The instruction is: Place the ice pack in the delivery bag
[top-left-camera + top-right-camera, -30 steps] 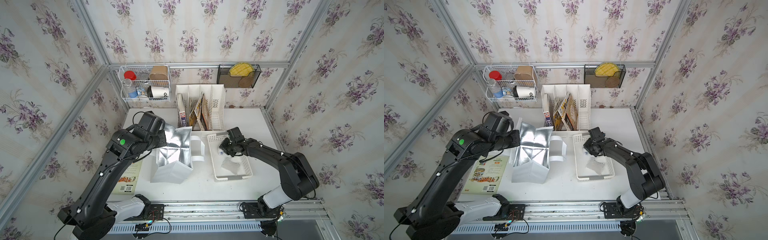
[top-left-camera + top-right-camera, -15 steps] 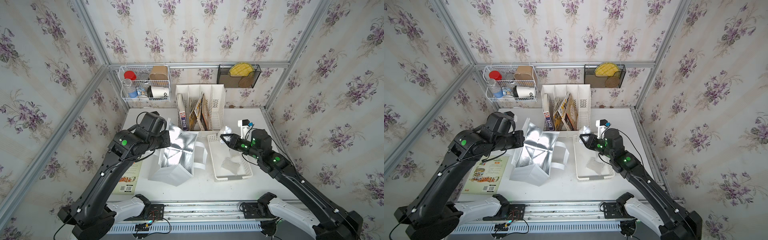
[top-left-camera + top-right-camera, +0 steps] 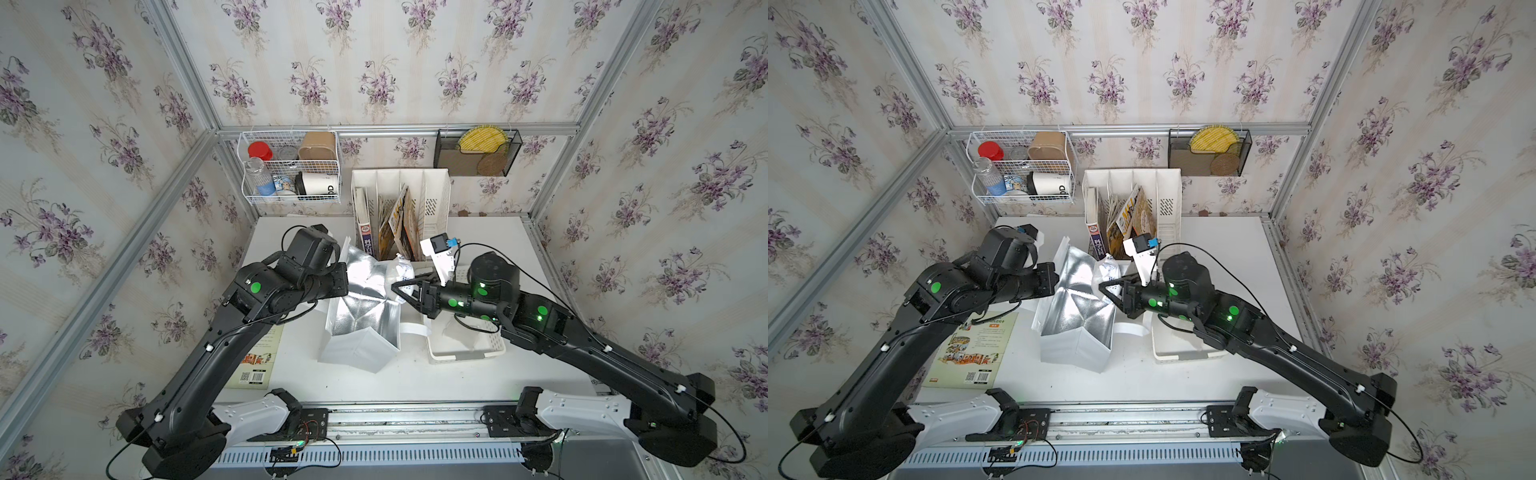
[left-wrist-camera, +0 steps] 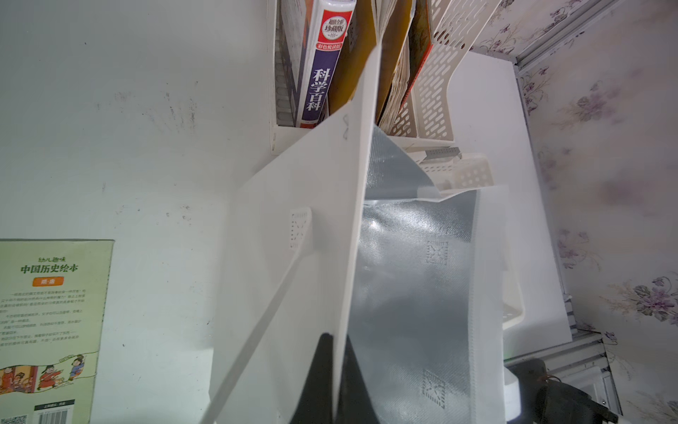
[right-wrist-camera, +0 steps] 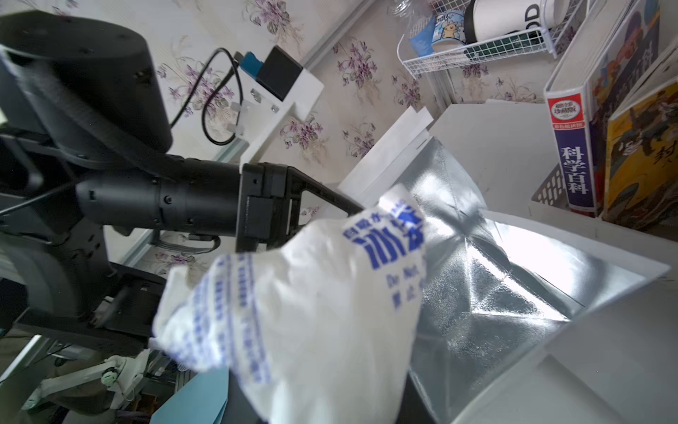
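The delivery bag (image 3: 361,316) (image 3: 1077,320) stands open on the table, white outside with silver foil lining (image 5: 495,293). My left gripper (image 3: 343,282) (image 3: 1054,278) (image 4: 335,348) is shut on the bag's left wall, one finger outside and one inside. The ice pack (image 3: 403,270) (image 3: 1111,268) (image 5: 312,312), a white pouch with blue print, hangs in my right gripper (image 3: 399,286) (image 3: 1106,286) (image 5: 324,403), which is shut on it. The pack is at the right rim of the bag's mouth, above the lining. It hides most of the right fingers in the right wrist view.
A white perforated basket (image 3: 465,357) (image 3: 1183,355) sits just right of the bag, under the right arm. A white file organizer with books (image 3: 399,208) (image 3: 1133,203) stands behind the bag. A picture book (image 3: 257,361) (image 3: 971,349) lies at front left. A wire basket (image 3: 291,170) and a black mesh holder (image 3: 478,153) hang on the back wall.
My right gripper lifted the ice pack out of the white basket and carried it left to the bag's mouth. The left gripper kept its hold and the bag tilted slightly.
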Motion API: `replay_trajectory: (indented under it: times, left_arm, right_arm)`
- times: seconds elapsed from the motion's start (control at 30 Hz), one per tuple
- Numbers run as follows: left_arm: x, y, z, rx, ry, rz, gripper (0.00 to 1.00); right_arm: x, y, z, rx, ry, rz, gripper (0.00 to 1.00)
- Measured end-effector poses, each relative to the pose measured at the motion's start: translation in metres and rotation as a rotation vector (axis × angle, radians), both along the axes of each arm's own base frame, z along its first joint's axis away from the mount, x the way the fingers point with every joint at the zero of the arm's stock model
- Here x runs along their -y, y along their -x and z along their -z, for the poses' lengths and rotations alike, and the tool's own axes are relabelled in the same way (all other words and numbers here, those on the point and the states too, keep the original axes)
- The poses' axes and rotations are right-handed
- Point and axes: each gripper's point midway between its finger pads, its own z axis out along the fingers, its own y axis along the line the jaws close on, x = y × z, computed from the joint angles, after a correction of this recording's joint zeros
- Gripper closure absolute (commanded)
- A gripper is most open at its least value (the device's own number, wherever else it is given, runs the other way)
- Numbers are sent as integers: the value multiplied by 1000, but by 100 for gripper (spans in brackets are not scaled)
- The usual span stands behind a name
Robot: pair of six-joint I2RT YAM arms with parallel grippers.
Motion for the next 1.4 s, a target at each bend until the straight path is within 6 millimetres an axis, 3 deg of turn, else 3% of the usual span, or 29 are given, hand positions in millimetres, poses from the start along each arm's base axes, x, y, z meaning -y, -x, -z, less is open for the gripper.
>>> replay_trajectory:
  times: [0.23, 0.57, 0.77, 1.0, 1.27, 1.4]
  left_arm:
    - [10, 1, 2, -3, 19, 17, 100]
    - [9, 7, 11, -9, 44, -2, 100]
    - [13, 3, 16, -7, 59, -13, 100]
    - [14, 1, 19, -8, 66, -19, 100]
    - [9, 0, 14, 19, 71, -43, 100]
    - [7, 0, 12, 26, 72, -56, 100]
  right_arm:
    - [-16, -17, 49, -76, 195, 56, 100]
    - [-46, -32, 85, -134, 307, 48, 100]
    - [-49, -37, 119, -180, 407, 60, 98]
    - [-44, -40, 142, -203, 479, 89, 82]
    - [-46, -43, 136, -192, 466, 100, 40]
    - [-46, -47, 128, -174, 453, 115, 31]
